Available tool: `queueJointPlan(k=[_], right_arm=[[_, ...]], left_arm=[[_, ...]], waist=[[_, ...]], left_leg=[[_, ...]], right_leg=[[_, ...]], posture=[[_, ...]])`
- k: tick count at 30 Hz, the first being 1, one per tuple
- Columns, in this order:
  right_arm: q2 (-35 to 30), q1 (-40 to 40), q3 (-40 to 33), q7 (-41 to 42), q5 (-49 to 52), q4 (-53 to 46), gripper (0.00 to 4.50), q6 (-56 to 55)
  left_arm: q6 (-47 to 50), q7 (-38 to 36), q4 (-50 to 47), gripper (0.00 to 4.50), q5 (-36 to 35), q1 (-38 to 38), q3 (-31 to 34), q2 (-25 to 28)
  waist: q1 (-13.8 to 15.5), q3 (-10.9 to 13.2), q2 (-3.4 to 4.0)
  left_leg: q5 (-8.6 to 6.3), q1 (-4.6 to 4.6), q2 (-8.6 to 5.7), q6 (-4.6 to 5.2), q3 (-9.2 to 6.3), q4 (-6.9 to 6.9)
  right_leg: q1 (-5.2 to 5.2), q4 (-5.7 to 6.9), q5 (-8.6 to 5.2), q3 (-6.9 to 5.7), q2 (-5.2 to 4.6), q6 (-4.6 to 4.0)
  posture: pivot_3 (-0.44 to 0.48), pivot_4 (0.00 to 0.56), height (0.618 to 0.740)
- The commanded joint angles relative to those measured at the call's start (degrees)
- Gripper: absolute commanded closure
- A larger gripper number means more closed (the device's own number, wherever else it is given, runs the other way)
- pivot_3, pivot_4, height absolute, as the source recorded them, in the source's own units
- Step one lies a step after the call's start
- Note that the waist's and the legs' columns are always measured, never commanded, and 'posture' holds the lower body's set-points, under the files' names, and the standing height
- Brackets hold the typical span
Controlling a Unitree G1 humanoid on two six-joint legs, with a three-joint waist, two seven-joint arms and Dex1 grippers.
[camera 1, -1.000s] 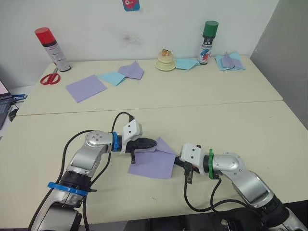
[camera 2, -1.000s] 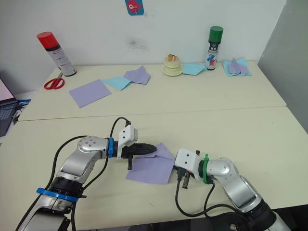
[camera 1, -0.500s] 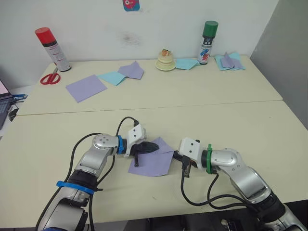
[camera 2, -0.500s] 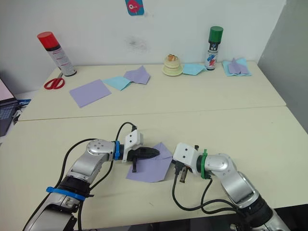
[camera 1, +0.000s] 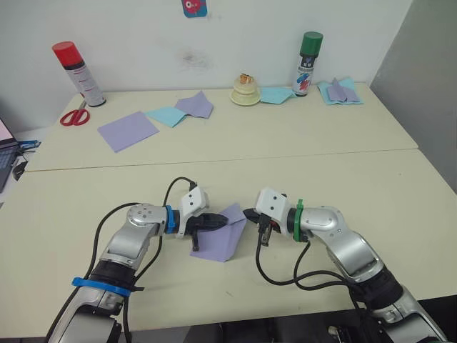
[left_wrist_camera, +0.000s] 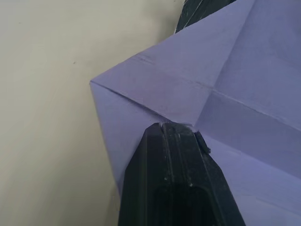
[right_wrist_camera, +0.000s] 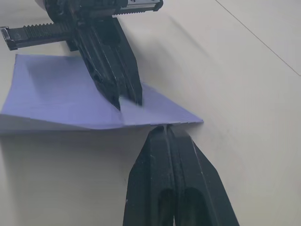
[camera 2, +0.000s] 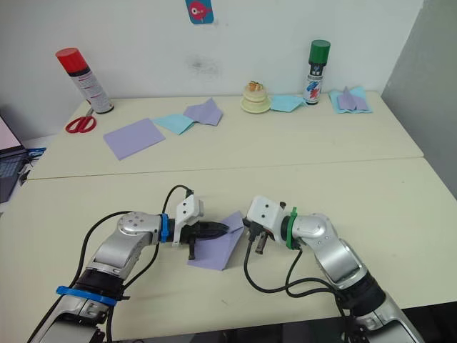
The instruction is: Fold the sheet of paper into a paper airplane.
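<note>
In the left eye view, the sheet of paper [camera 1: 220, 237] lies low and just left of centre in the frame, on the near cream table [camera 1: 400, 214]. The left gripper [camera 1: 220, 222] reaches in from the left, its tip on the sheet's upper part. The right gripper [camera 1: 250, 214] comes from the right to the sheet's raised right edge. Along the top of the frame stand a red-capped spray can [camera 1: 76, 73], red scissors [camera 1: 74, 115], a smooth lavender square [camera 1: 128, 131], a green-capped spray can [camera 1: 308, 63] and light-blue sheets [camera 1: 165, 115].

The right eye view repeats this scene and shows the sheet's right side lifted off the table into a slanting flap.

The left wrist view adds the crease lines: several folds meet just ahead of the left gripper's fingertips [left_wrist_camera: 176, 129], which are pressed together flat on the lavender surface, near a corner of the paper.

The right wrist view shows the right gripper's fingers [right_wrist_camera: 162, 141] closed on the folded edge of the sheet, pinching it, with the left gripper's narrowly parted tips bearing down on the paper just beyond.
</note>
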Motion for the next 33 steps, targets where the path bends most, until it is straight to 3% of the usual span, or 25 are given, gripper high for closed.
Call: queueJointPlan(k=[1, 12, 21, 26, 33], right_arm=[[1.4, -1.4, 1.2, -0.3, -0.5, 0.5, 4.5, -2.3], [3.3, -2.6, 3.1, -0.5, -2.5, 4.3, 4.5, -4.5], [2.7, -2.6, 3.0, -0.6, -2.6, 4.3, 4.5, -4.6], [2.7, -2.7, 2.9, -0.7, -2.6, 4.5, 4.5, -4.7], [2.8, -2.9, 2.7, -1.1, -2.6, 4.4, 4.5, -4.4]], left_arm=[[1.0, 1.1, -1.4, 4.47, -0.1, 0.7, 0.6, 0.0], [2.0, 0.2, -3.2, 4.47, -1.1, 2.1, 2.0, 3.2], [9.0, -4.9, -8.2, 4.47, -7.8, -0.3, 5.3, 7.8], [7.8, -3.2, -6.0, 4.47, -6.1, -3.5, 4.1, 5.7], [2.7, -1.8, -2.5, 4.47, -1.2, -2.3, -0.4, 1.6]], waist=[[0.0, 0.0, 0.0], [-0.1, 0.0, 0.03], [-0.1, 0.0, 0.06], [-0.1, 0.0, 0.06], [-0.1, 0.0, 0.06]], left_leg=[[0.0, 0.0, 0.0, 0.0, 0.0, 0.01], [0.0, 0.01, 0.01, 0.0, 0.0, 0.06], [0.0, -0.02, 0.0, 0.01, 0.0, 0.06], [0.0, -0.03, -0.01, 0.0, 0.01, 0.08], [0.0, -0.04, -0.01, 0.0, 0.04, 0.1]], right_leg=[[0.0, 0.0, 0.01, 0.0, 0.0, 0.0], [-0.01, 0.03, 0.05, 0.01, 0.02, -0.01], [-0.03, 0.03, 0.05, 0.02, 0.02, -0.02], [-0.03, 0.03, 0.06, 0.02, 0.01, -0.01], [-0.06, 0.03, 0.06, 0.08, 0.03, -0.01]], posture=[[0.0, 0.15, 0.74], [0.0, 0.15, 0.74], [0.0, 0.15, 0.74], [0.0, 0.15, 0.74], [0.0, 0.15, 0.74]])
